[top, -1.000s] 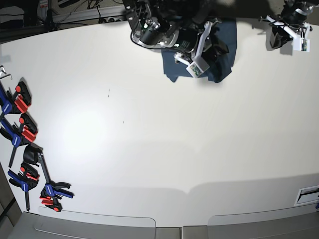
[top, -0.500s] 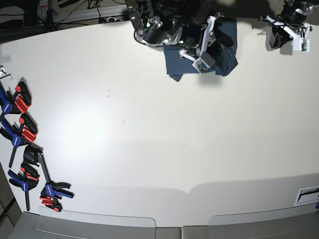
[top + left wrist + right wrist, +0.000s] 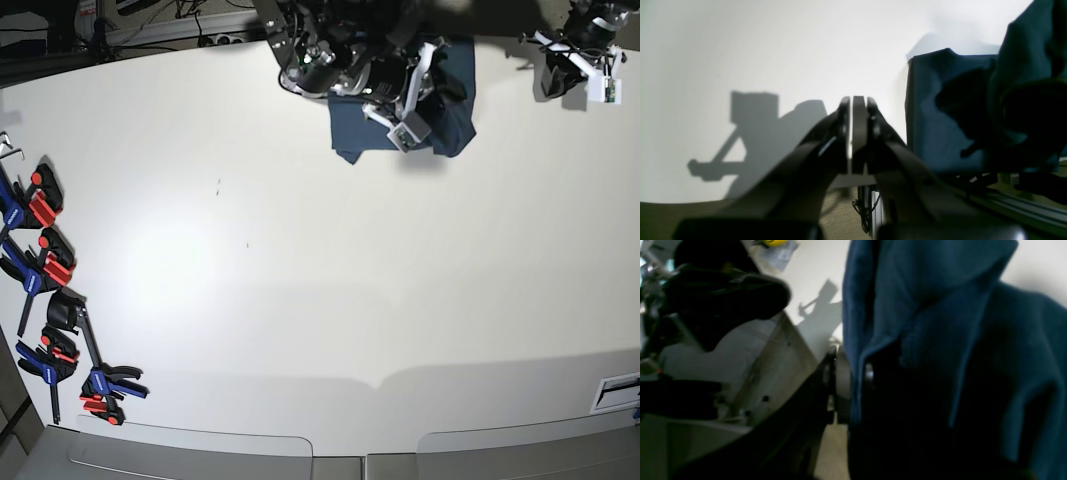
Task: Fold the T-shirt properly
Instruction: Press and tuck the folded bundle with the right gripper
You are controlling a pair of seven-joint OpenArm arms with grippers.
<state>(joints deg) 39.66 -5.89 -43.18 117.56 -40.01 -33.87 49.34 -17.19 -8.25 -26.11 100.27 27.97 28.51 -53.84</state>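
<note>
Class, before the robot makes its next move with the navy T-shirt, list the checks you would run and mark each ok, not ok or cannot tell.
1. Right hand grips the T-shirt: ok, cloth is pinched between its fingers.
2. Left hand free of cloth: ok, shut on nothing, beside the shirt.
3. T-shirt flat on the table: not ok, part is lifted and bunched.
4. Clamps away from the shirt: ok, at the table's edge.
5. Fold neat and square: cannot tell, arm hides it.
</note>
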